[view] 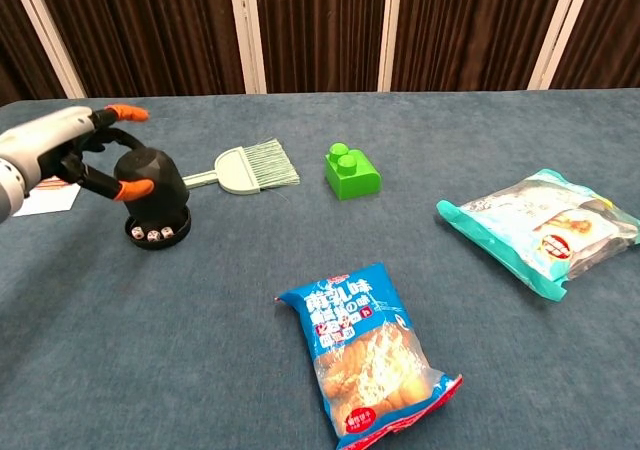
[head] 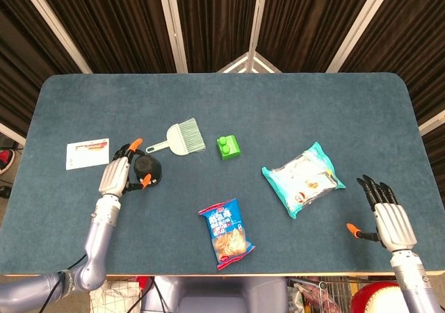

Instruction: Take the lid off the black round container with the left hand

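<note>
While left hand (view: 75, 150) pinches the black domed lid (view: 148, 173), lid sits tilted just off its base (view: 158, 233), small dice showing beneath. Looks light, rigid, smooth, slip-prone; grip around the dome's sides. Right hand (head: 391, 219) empty, fingers spread.

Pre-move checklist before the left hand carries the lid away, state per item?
1. Left hand grips lid: ok.
2. Lid clear of base: ok, raised and tilted, small white cubes showing in the base.
3. Base flat on table: ok.
4. Brush clear of lid: ok, apart to its right.
5. Grip firmness: cannot tell.
6. Right hand out of the way: ok, open, at the table's near right edge.
</note>
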`<state>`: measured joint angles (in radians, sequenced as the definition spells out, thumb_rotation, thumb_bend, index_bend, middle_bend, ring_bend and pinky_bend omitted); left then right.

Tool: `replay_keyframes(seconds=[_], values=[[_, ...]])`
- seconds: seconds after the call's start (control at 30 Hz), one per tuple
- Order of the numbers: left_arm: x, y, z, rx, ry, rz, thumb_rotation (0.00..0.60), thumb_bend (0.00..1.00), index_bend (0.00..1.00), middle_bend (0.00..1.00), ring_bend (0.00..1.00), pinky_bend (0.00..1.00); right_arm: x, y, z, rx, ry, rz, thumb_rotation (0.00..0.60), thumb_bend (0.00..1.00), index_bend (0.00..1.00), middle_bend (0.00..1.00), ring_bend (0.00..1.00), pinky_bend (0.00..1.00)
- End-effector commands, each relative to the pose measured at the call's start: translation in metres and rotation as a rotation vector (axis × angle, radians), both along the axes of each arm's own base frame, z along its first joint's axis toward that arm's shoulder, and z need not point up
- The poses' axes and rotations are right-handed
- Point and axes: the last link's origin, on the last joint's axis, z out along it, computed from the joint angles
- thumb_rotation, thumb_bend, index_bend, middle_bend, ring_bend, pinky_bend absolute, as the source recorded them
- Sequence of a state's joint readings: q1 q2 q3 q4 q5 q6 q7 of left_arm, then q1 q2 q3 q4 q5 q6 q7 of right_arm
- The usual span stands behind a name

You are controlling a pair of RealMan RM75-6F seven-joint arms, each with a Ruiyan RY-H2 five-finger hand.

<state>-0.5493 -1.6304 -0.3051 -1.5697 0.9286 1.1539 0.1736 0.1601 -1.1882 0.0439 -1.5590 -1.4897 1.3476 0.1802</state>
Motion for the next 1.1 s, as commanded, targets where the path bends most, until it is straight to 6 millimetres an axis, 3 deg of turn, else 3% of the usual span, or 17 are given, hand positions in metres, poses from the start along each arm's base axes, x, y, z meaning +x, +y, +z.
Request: replay_keyframes(seconds=[0.03,0.53,1.1], values=[[0.016,-0.002,0.016,0.022,-0.033,-0.048,0.600,0.58,0.10,0.38,0.00,0.00,0.001,0.001,0.000,0.000,0.000,0.001,0.600,0.21,0.00,0.03,0.11,0.04],[0.060,0.000,-0.004,-0.057,0.039,-0.144,0.600,0.57,0.11,0.35,0.00,0.00,0.000,0.001,0.003,-0.001,-0.014,0.005,0.600,0.21,0.00,0.03,0.11,0.04],[0.058,0.008,-0.056,-0.137,0.071,-0.115,0.600,0.56,0.11,0.31,0.00,0.00,-0.002,0.000,0.003,0.002,-0.019,0.000,0.600,0.21,0.00,0.03,0.11,0.04]])
